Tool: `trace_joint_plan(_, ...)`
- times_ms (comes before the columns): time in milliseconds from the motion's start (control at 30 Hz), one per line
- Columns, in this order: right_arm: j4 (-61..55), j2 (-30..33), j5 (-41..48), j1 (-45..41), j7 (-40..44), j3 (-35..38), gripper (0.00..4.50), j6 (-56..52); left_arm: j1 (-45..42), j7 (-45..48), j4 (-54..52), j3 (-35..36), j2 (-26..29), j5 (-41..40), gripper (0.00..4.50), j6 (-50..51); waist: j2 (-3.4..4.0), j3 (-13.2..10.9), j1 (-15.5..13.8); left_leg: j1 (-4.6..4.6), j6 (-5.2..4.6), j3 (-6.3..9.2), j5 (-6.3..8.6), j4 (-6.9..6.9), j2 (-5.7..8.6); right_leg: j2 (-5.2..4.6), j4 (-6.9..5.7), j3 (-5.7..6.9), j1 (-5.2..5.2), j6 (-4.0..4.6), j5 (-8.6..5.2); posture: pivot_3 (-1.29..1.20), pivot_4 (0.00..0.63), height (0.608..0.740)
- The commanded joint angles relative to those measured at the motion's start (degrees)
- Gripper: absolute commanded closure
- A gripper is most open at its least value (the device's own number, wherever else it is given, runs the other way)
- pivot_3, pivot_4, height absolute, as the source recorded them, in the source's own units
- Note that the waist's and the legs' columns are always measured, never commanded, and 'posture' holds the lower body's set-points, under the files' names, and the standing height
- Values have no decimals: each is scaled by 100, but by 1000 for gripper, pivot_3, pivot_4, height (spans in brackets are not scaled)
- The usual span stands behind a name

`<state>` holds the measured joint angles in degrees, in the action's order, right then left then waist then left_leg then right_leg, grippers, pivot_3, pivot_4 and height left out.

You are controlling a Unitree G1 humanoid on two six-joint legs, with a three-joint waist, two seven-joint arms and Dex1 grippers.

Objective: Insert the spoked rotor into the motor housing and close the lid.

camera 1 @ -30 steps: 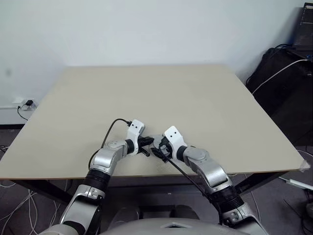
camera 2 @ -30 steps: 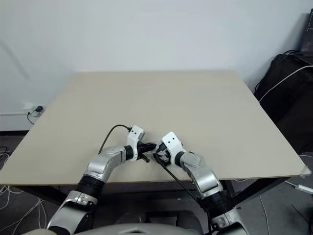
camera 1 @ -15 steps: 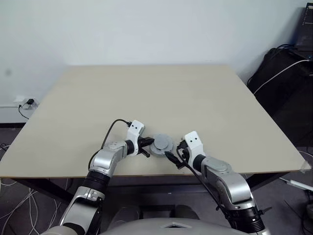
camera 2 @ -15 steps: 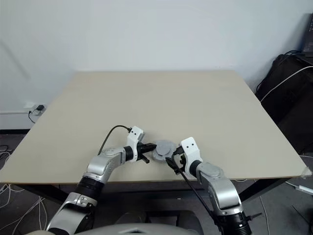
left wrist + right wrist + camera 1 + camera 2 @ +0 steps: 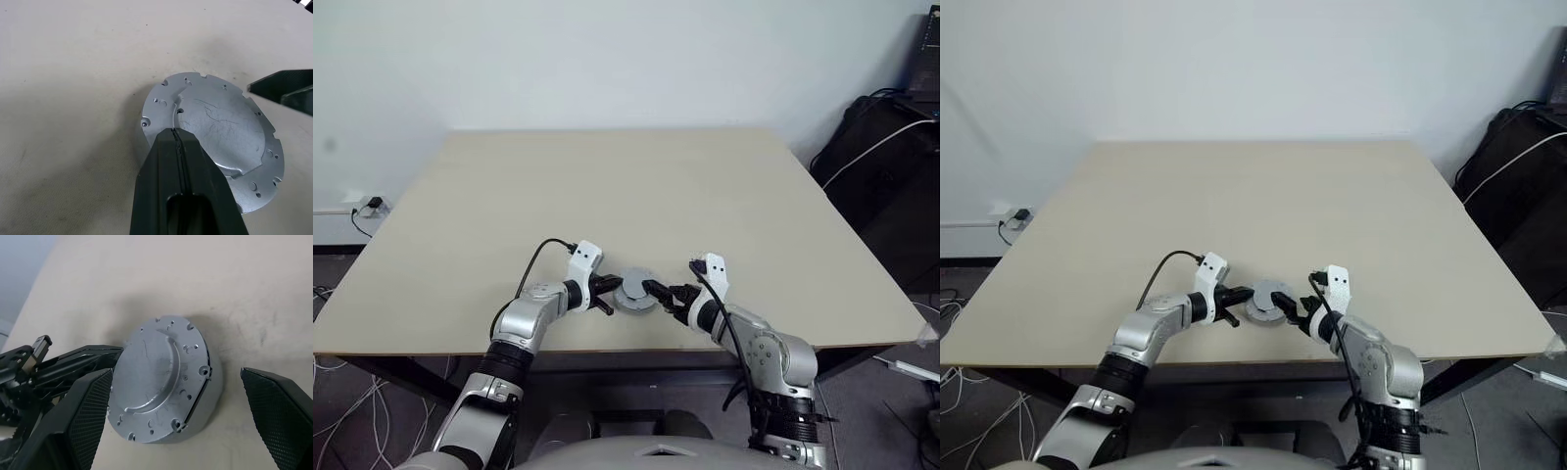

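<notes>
The lid, a flat silver disc with notches and small holes round its rim, lies on the round motor housing, near the table's front edge. Only the housing's grey side wall shows below the lid. The spoked rotor is hidden. My left gripper is shut, and its fingertips rest on the lid's left rim. My right gripper is open just right of the lid, holding nothing. In the right wrist view its fingers stand wide on either side of the disc.
The beige table stretches far beyond the parts, with its front edge just behind my hands. Black bags and cables sit on the floor off the table's right side. A wall socket is at the left.
My right gripper drew back to the right off the lid and rolled its wrist, uncovering the disc. The left gripper and the lid stayed put.
</notes>
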<state>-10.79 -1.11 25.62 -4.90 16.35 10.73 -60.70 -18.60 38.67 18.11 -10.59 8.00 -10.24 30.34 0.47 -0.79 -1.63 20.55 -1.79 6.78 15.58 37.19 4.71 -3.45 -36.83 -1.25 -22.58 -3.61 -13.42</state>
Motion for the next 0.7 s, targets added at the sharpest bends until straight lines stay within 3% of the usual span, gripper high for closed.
trace_joint_plan(33,180,-127,187,-283,-105,33,41,-11,20,65,9,-78,-28,-20,4500,7,2,0,4,0,0,0,0,0,0,0,0,0,0,0,0,0,0,740)
trace_joint_plan(467,863,-355,668,-683,-391,450,41,-657,2,83,13,-75,-36,-21,4500,-1,9,2,27,0,0,1,-1,0,3,0,-2,-1,-1,1,1,0,0,740)
trace_joint_plan(700,1262,-675,1687,-963,-249,1461,41,-1592,4,86,14,-79,-23,-1,4500,8,11,3,87,0,-1,1,-1,-2,2,1,-3,-3,-3,1,1,0,0,740)
